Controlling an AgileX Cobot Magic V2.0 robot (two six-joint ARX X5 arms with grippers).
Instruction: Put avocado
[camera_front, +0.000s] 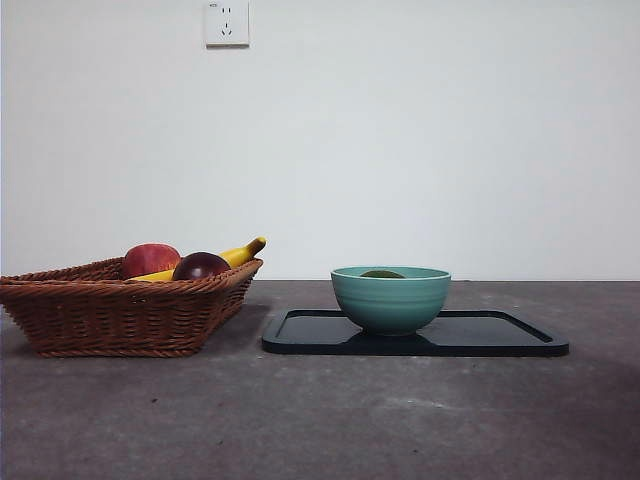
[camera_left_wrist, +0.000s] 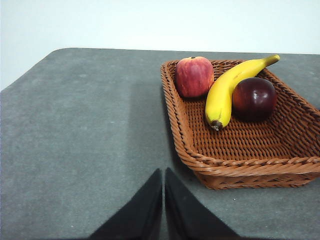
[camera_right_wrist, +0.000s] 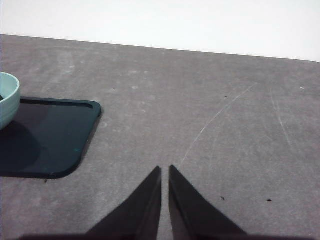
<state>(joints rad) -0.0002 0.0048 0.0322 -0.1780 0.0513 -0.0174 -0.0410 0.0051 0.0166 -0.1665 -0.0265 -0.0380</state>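
The avocado (camera_front: 382, 273) lies inside the teal bowl (camera_front: 390, 300), only its dull green top showing above the rim. The bowl stands on a black tray (camera_front: 500, 335). Neither gripper shows in the front view. My left gripper (camera_left_wrist: 163, 175) is shut and empty, over bare table beside the wicker basket (camera_left_wrist: 240, 150). My right gripper (camera_right_wrist: 165, 172) is shut and empty, over bare table beside the tray's corner (camera_right_wrist: 55, 135); the bowl's edge (camera_right_wrist: 7, 97) shows at that view's side.
The wicker basket (camera_front: 110, 305) at the left holds a red apple (camera_front: 150, 259), a dark purple-brown round fruit (camera_front: 201, 266) and a banana (camera_front: 240, 254). All three show in the left wrist view: apple (camera_left_wrist: 194, 76), dark fruit (camera_left_wrist: 254, 98), banana (camera_left_wrist: 225, 90).
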